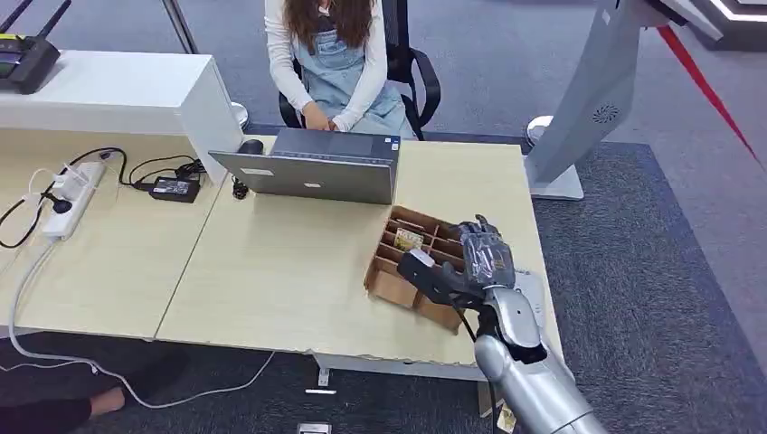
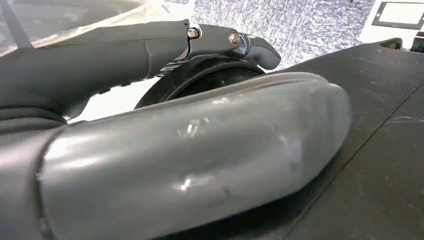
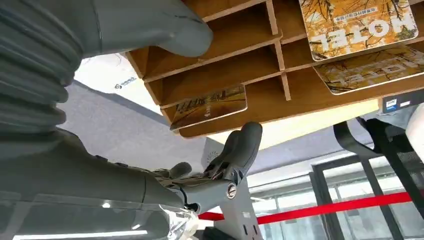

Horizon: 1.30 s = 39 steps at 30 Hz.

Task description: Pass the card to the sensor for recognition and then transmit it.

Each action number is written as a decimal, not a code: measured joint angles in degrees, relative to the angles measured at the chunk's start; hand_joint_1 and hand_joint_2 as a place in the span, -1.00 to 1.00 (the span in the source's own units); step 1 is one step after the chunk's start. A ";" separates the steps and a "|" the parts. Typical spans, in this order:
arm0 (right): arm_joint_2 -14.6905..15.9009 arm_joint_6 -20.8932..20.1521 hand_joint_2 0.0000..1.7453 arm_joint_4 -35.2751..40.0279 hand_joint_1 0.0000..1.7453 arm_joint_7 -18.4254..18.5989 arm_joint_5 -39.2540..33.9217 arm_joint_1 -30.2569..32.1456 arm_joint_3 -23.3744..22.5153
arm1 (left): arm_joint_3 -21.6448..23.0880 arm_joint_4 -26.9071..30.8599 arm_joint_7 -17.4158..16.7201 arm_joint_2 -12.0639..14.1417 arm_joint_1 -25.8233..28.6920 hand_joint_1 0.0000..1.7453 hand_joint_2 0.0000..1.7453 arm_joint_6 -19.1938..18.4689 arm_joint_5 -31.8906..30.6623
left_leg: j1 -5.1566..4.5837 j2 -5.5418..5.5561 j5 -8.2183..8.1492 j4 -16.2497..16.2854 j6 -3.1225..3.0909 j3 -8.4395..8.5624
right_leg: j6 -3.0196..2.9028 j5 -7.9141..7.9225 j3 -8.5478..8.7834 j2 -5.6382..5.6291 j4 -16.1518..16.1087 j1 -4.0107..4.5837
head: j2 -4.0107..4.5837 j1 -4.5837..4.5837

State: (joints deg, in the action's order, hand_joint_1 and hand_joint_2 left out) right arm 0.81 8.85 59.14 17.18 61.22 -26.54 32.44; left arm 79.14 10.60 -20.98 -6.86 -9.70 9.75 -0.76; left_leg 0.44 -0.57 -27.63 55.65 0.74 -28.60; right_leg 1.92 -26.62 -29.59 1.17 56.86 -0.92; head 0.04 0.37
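Grey carpet (image 1: 651, 298) covers the floor of an office, with a red barrier tape (image 1: 705, 86) crossing its far right corner. Pale wood desk (image 1: 271, 271) panels stand side by side in the head view. On the far edge of the right panel sits an open laptop (image 1: 312, 172), screen turned away from the robot, and a person (image 1: 335, 63) sits behind it in a black chair. A white power strip (image 1: 71, 194) and a black adapter (image 1: 175, 187) lie on the left panel, their cables trailing over the desk edge. A white raised counter (image 1: 118, 90) stands at far left, bearing a black router (image 1: 27, 59). A grey stand (image 1: 588, 99) rises from the carpet beyond the desk's right end.

Near the desk's right front corner lies a brown divided box (image 1: 391, 282), set at a slant to the desk edge. Cards lie in several of its compartments; one card (image 3: 210, 106) lies flat, its long axis along its compartment, and two more printed "HOTEL" lie in neighbouring cells, their lettering inverted in the right wrist view.

Right hand (image 1: 461, 267) hovers over the near right part of the box, fingers apart and lightly curled, grasping nothing. Left hand (image 2: 190, 150) appears close up in the left wrist view above a dark surface; whether it grips anything cannot be told.
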 joint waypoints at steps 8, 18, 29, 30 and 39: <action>0.00 0.00 1.00 0.00 -0.30 0.00 1.69 0.00 0.00 | -0.02 0.00 -0.07 -0.09 -0.03 -1.00 -1.00 -0.13 -0.37 | 0.00 0.00 0.00 0.00 0.00 0.00 | 0.00 0.00 0.00 0.00 0.00 0.00 | 0.00 0.00; 0.00 0.00 1.00 0.00 0.64 0.00 2.58 -0.06 -0.02 | -0.02 0.00 0.09 -0.13 -0.08 -1.00 -1.00 -0.31 -0.87 | 0.00 0.00 0.00 0.00 0.00 0.00 | 0.00 0.00 0.00 0.00 0.00 0.00 | 0.00 0.00; -0.02 0.09 1.00 0.02 0.52 0.00 3.19 -1.05 -0.02 | -0.02 0.00 0.37 -0.15 -0.10 -1.00 -1.00 -0.48 -1.05 | 0.00 0.00 0.00 0.00 0.00 0.02 | 0.00 0.00 0.01 0.00 0.00 0.00 | 0.00 0.00; -0.02 0.09 1.00 0.02 0.52 0.00 3.26 -1.09 -0.02 | -0.02 0.00 0.48 -0.15 -0.10 -1.00 -1.00 -0.48 -1.05 | 0.00 0.00 0.00 0.00 0.00 0.02 | 0.00 0.00 0.01 0.00 0.00 0.00 | 0.00 0.00; -0.04 0.09 1.00 -0.02 0.30 -0.02 3.43 -1.07 0.02 | -0.02 0.00 0.70 -0.17 -0.12 -1.00 -1.00 -0.64 -1.20 | 0.00 0.00 0.00 0.00 0.00 0.01 | 0.00 0.00 0.00 0.00 0.00 0.00 | 0.00 0.00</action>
State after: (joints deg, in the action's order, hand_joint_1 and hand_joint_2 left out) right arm 0.77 8.94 59.12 17.16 64.65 -27.61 32.46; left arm 79.12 10.60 -20.28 -7.04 -9.83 9.11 -1.97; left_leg 0.44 -0.57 -27.63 55.64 0.74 -28.59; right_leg 1.92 -26.62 -29.59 1.17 56.86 -0.92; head 0.04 0.37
